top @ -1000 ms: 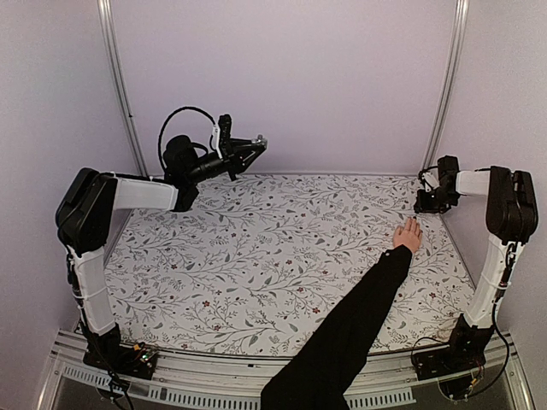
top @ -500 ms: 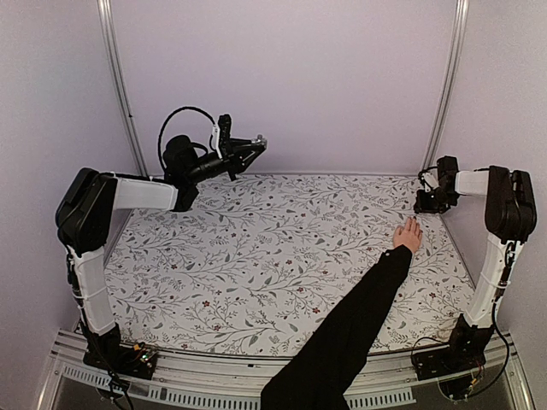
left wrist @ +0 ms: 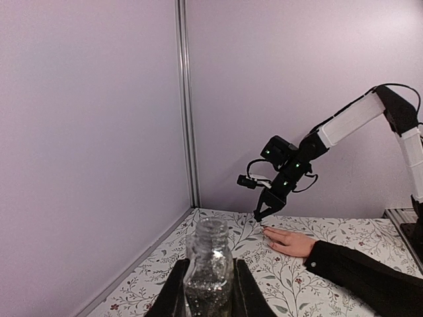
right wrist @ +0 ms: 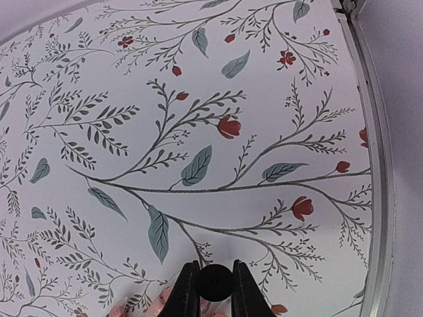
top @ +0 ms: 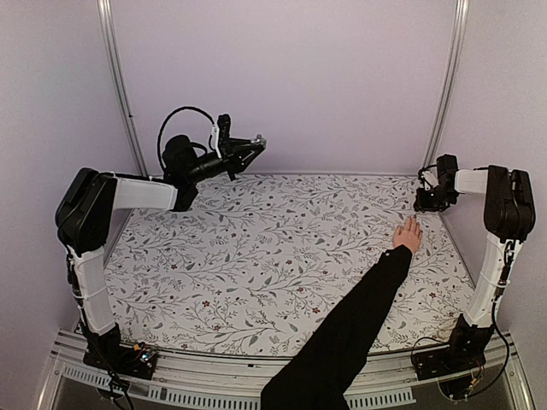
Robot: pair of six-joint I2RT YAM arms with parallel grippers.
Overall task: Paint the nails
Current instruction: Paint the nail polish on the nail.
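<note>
A bare hand (top: 408,235) with a long black sleeve (top: 359,316) lies palm down at the right of the table. Its nails (right wrist: 117,308) show as pink fingertips just below and left of my right gripper (right wrist: 215,281). That gripper is shut on a small round black cap (right wrist: 215,284) and hovers right over the fingertips (left wrist: 266,229). My left gripper (left wrist: 210,274) is raised just left of the middle, shut on an open clear bottle (left wrist: 210,264) of glittery polish. In the top view the left gripper (top: 256,143) is high by the back wall and the right gripper (top: 420,203) is at the far right.
The table has a floral-print cover (top: 273,248). Metal posts stand at the back left corner (top: 120,85) and the back right corner (top: 444,85). A metal rail (right wrist: 373,165) borders the table's right edge close to my right gripper.
The right arm has shifted very slightly near the fingertips. The left arm, the bottle and the hand have stayed where they were.
</note>
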